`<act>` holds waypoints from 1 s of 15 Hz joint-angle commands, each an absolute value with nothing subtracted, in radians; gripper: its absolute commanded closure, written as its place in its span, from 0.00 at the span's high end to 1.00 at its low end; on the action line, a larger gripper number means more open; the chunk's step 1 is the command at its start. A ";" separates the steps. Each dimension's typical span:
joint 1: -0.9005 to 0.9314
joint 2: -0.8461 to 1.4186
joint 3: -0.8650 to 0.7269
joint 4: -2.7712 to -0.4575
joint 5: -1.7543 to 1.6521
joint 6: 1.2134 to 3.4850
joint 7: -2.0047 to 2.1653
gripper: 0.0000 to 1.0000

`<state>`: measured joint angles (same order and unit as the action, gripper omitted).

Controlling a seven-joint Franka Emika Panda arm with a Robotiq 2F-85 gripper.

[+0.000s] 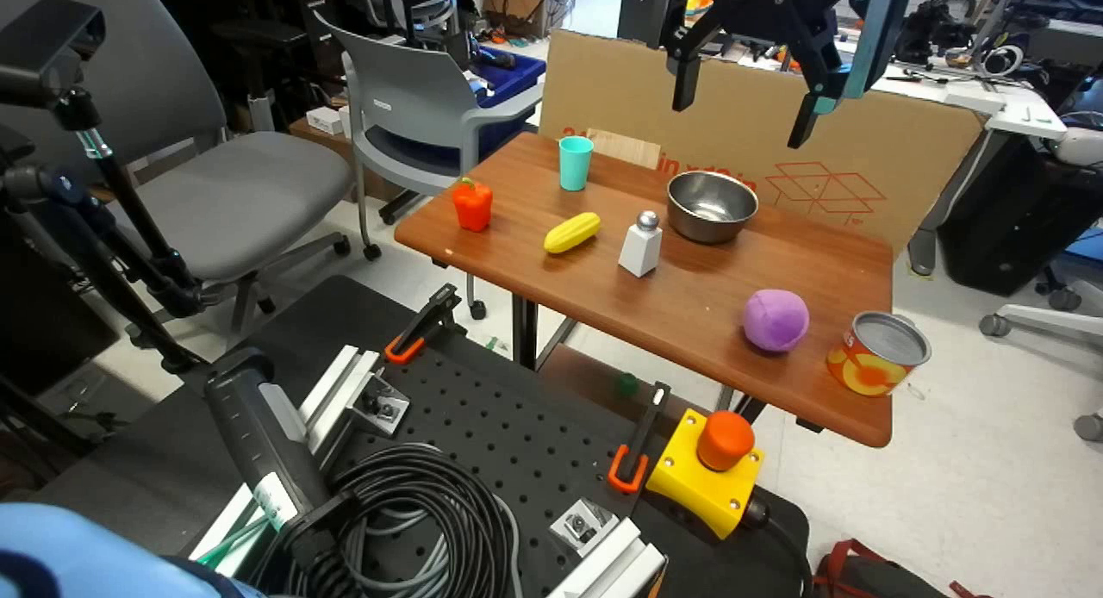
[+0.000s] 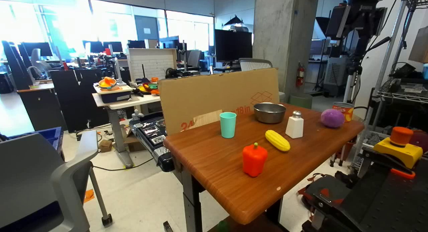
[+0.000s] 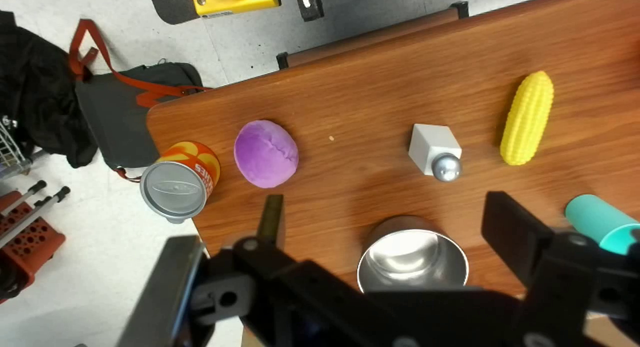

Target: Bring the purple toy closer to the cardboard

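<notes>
The purple toy [image 1: 775, 320] rests on the wooden table near its end, beside a can; it also shows in an exterior view [image 2: 332, 118] and in the wrist view [image 3: 266, 154]. The cardboard [image 1: 603, 98] stands upright along the table's far long edge, also in an exterior view [image 2: 217, 95]; a strip of it shows at the bottom of the wrist view [image 3: 605, 332]. My gripper [image 1: 739, 124] is open and empty, high above the table near the cardboard. In the wrist view its fingers [image 3: 384, 199] are wide apart above the bowl, with the toy beyond the left finger.
A metal bowl [image 1: 711, 206] stands between toy and cardboard. The can [image 1: 877, 354] is close to the toy at the table's edge. A white shaker [image 1: 641, 246], yellow corn [image 1: 572, 233], teal cup [image 1: 575, 163] and red pepper [image 1: 472, 205] stand or lie along the table [image 1: 707, 296].
</notes>
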<state>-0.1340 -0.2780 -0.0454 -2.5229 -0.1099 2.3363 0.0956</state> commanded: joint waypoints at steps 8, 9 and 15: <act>-0.171 -0.138 -0.052 -2.460 -0.288 2.364 0.180 1.00; -0.176 -0.108 -0.058 -2.448 -0.312 2.367 0.185 1.00; -0.173 0.104 -0.114 -2.339 -0.452 2.432 0.223 1.00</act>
